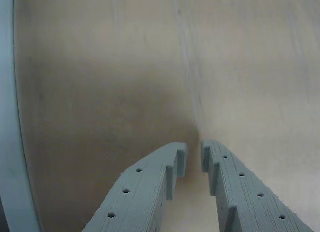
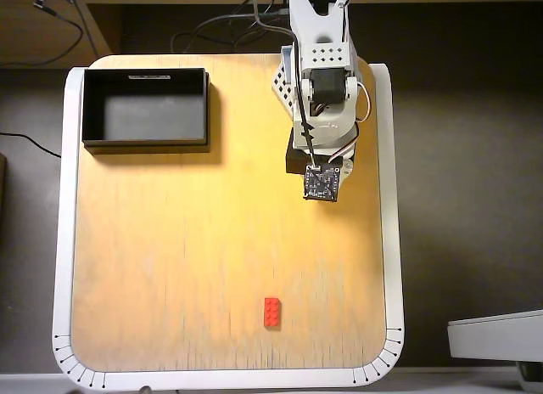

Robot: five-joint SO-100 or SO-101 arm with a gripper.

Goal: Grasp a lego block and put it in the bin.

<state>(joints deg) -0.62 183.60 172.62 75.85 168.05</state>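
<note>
The lego block, bright red, lies flat on the wooden tabletop near its lower edge in the overhead view, its long side running up and down the picture, nothing touching it; the bin, black-walled with a dark grey floor and a white label strip on its far rim, sits at the upper left corner of the tabletop, well apart from the block, holding nothing that I can see; my arm reaches in from the top edge, folded over the upper right part of the board, far from both. In the wrist view my claw enters from below, its two grey fingers drawn nearly together with only a slim gap at the tips, pinching nothing; beneath it lies bare pale wood, with the tabletop's white rim curving down the left edge.
</note>
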